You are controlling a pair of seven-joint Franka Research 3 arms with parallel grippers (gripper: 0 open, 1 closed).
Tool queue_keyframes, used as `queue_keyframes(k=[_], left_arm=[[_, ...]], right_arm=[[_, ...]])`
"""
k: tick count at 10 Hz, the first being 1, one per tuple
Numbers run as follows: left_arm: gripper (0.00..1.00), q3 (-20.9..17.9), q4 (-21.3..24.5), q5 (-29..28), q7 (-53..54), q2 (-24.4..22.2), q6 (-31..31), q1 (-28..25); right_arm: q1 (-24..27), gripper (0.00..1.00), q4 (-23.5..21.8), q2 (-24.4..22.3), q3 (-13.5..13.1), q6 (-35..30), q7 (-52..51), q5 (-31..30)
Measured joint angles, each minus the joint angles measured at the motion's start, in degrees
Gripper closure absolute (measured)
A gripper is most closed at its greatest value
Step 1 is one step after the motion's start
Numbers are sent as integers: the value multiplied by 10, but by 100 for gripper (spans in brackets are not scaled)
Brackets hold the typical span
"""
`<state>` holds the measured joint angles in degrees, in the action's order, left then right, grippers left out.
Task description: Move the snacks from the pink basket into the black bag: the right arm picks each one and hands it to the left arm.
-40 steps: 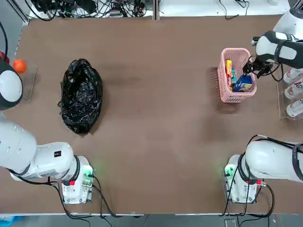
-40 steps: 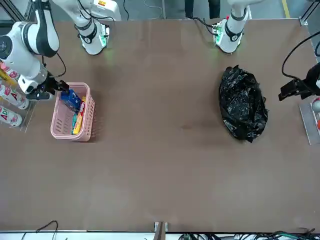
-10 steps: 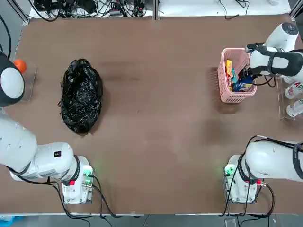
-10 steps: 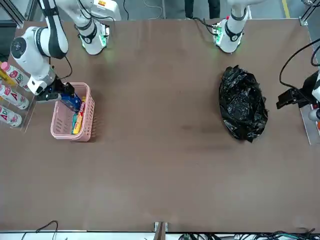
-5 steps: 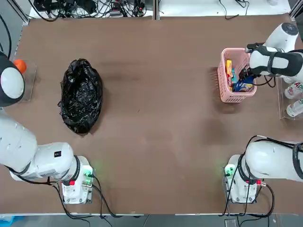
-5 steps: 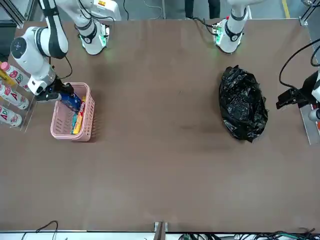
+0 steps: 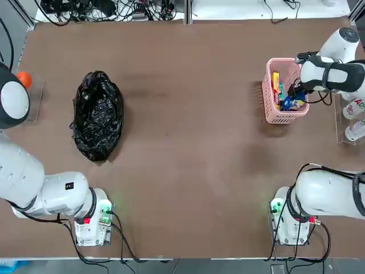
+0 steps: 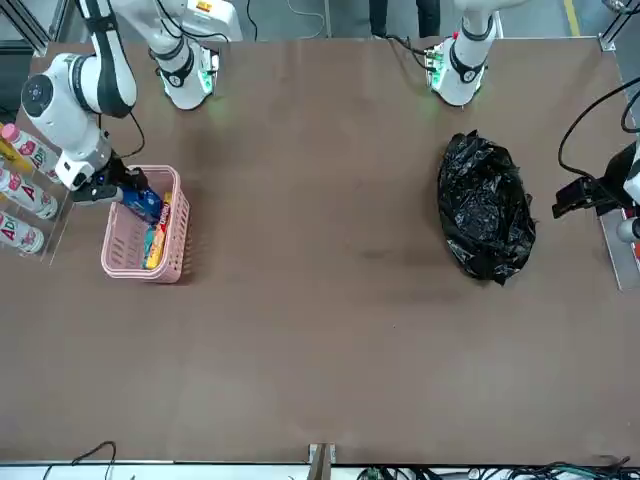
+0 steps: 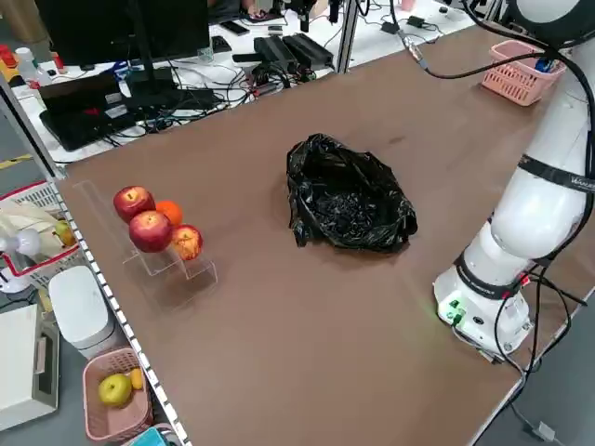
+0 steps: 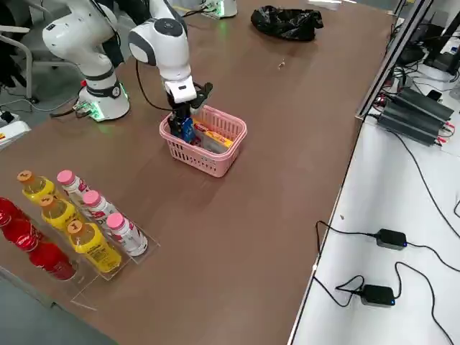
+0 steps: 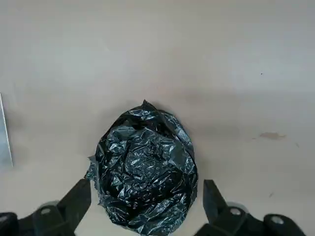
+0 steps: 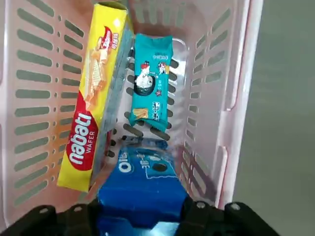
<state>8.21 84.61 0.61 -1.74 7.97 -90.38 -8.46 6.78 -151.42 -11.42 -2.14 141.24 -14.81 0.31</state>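
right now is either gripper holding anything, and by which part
The right gripper is in the pink basket, fingers either side of the blue packet's near end; a firm grip cannot be told. The left gripper is open, empty.

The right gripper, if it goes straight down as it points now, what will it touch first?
Most likely the blue packet: the right gripper sits inside the pink basket with the packet between its fingers, though actual contact is hard to judge.

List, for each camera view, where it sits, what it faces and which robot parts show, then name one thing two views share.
Top: overhead; both bases low, black bag left.
Front: across the table; right gripper at pink basket.
Left side: raised; bag, left arm base.
Right side: raised; basket, right arm.
Left wrist: above the bag, left gripper open.
Right wrist: into the basket, fingers around blue packet.
Shared: the basket, in top and front.
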Motion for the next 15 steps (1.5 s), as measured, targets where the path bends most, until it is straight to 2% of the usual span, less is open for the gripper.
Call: queue_keyframes(k=[3, 5, 10, 13, 15], left_arm=[[0, 0, 0, 0, 0, 0, 0, 0], [0, 0, 0, 0, 0, 0, 0, 0], [0, 0, 0, 0, 0, 0, 0, 0], [0, 0, 0, 0, 1, 2, 0, 0], [0, 1, 0, 12, 2, 2, 0, 0]], right_arm=[[0, 54, 7, 0, 1, -20, -2, 0], [-1, 54, 34, 0, 4, -67, -2, 0], [-16, 54, 159, -2, 10, -210, -4, 0], [-33, 54, 259, -4, 11, -316, -4, -1], [-41, 55, 309, -5, 12, -356, -21, -1]])
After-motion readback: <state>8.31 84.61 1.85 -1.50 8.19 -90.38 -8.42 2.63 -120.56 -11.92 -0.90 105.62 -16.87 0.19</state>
